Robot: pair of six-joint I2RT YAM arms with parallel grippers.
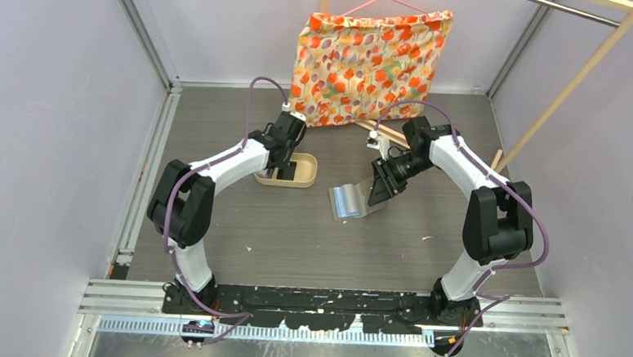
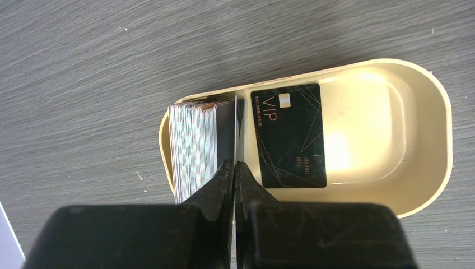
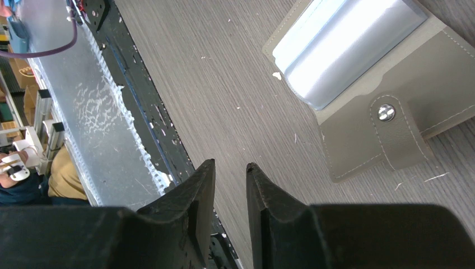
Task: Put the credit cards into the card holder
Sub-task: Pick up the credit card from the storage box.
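Note:
A tan tray [image 2: 425, 112] holds a stack of pale credit cards [image 2: 193, 148] standing on edge at its left end. A black card marked VIP [image 2: 288, 137] lies flat beside the stack. My left gripper [image 2: 234, 163] reaches down into the tray [image 1: 301, 180] and is shut on one thin card [image 2: 236, 120], seen edge-on at the right of the stack. The grey card holder [image 1: 349, 201] lies open on the table, its clear pockets [image 3: 341, 53] facing up. My right gripper [image 3: 231, 163] hovers just right of the holder [image 3: 364, 140], open a little, with nothing between its fingers.
A floral cloth [image 1: 373, 55] hangs on a pink hanger at the back. A wooden frame [image 1: 576, 82] stands at the back right, with a wooden bar [image 1: 385, 133] on the table. The black arm rail [image 1: 323, 303] runs along the near edge.

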